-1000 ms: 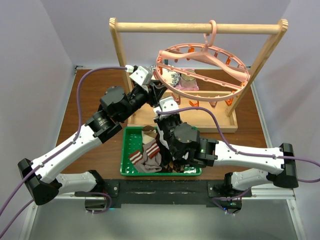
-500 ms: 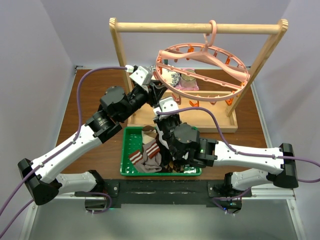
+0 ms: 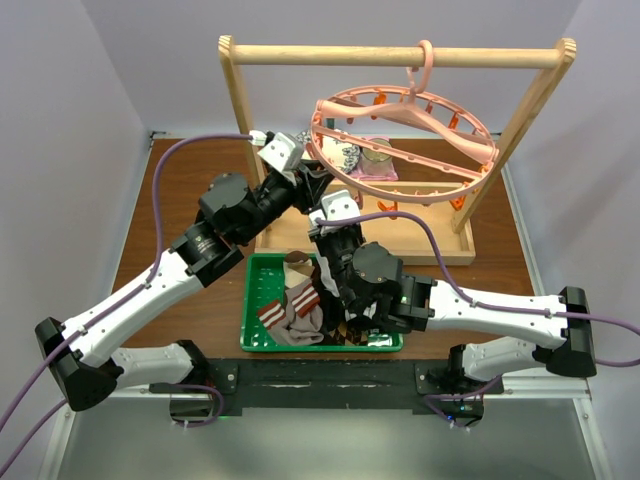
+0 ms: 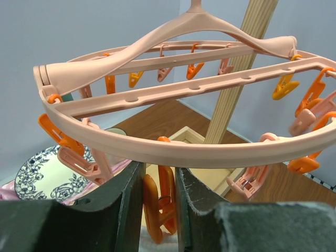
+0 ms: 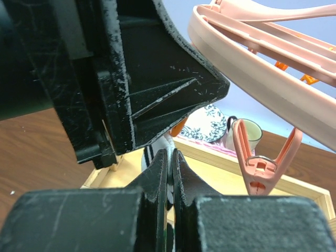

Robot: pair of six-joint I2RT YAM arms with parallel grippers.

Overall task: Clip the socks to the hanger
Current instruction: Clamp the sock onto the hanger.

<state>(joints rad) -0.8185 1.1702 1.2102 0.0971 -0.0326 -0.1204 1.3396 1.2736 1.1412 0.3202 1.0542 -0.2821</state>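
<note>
The pink round hanger [image 3: 330, 162] hangs from the wooden rack. My left gripper [image 3: 312, 186] is at its near-left rim, shut on an orange clip [image 4: 160, 202] that hangs under the rim [image 4: 184, 149]. My right gripper [image 3: 326, 216] is just below it, shut on a white sock with black stripes [image 5: 153, 151] and holding the sock's top edge up against the left gripper's fingers [image 5: 157, 79]. The rest of that sock [image 3: 326, 272] hangs down over the green basket [image 3: 256, 300]. More socks, brown with white stripes [image 3: 290, 305], lie in the basket.
The light wooden rack [image 3: 240, 110] stands at the back with a patterned plate [image 4: 39, 178], a mug [image 3: 377, 152] and a pink cloth [image 3: 372, 172] on the table behind its base. A free pink clip [image 5: 260, 163] hangs to the right of my right gripper.
My right gripper has moved only very slightly with the sock, closer to the clip. The left arm has hardly moved.
</note>
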